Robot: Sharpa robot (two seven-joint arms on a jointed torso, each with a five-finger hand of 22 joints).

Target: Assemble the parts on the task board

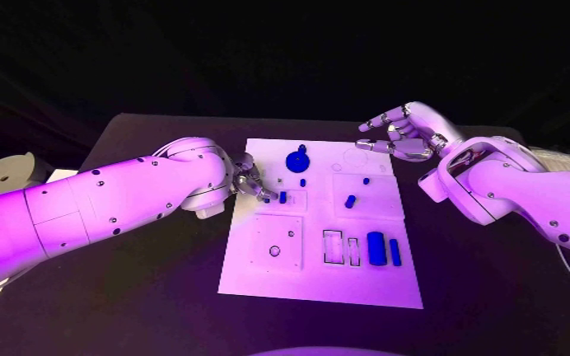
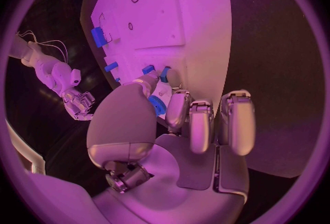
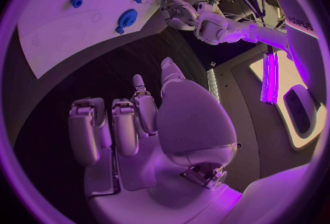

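One blue gear (image 3: 126,17) (right wrist view) faces teeth-up.

Task board (image 1: 320,282) lies mid-counter (image 1: 142,290), between both hands. Left hand (image 1: 250,180) at board's left edge, fingertips beside small peg (image 1: 282,197). Gear piece (image 1: 297,160) just beyond left hand, on board's far part. Right hand (image 1: 404,135) above counter off board's far right corner. Long bar (image 1: 376,248) well nearer robot, on board's right side.

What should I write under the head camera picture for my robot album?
The left robot hand reaches for a small blue part on the white task board, while the right robot hand hovers empty.
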